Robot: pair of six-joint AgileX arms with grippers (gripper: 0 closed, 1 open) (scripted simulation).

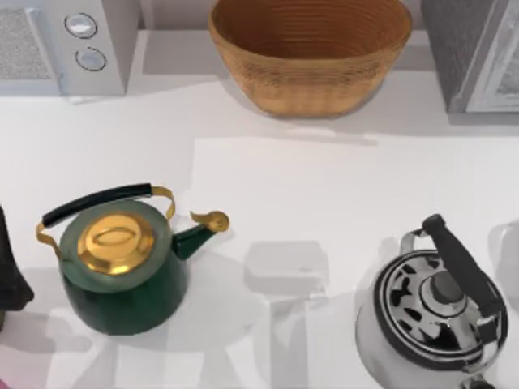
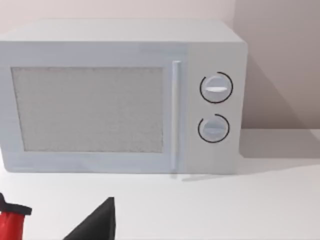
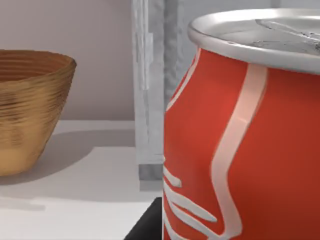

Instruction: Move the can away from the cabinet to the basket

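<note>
Can close up at my right wrist camera

The can (image 3: 240, 140) stood upright near the cabinet (image 3: 150, 85), basket (image 1: 310, 49) far-centre. Light, slick, dentable: I'd grip mid-body. Claw opening: I couldn't tell.

Top view looks down on the desk (image 1: 324, 203) at a slant; right wrist view sits close behind the can (image 3: 240, 150), sharing the basket (image 1: 310, 53).
</note>
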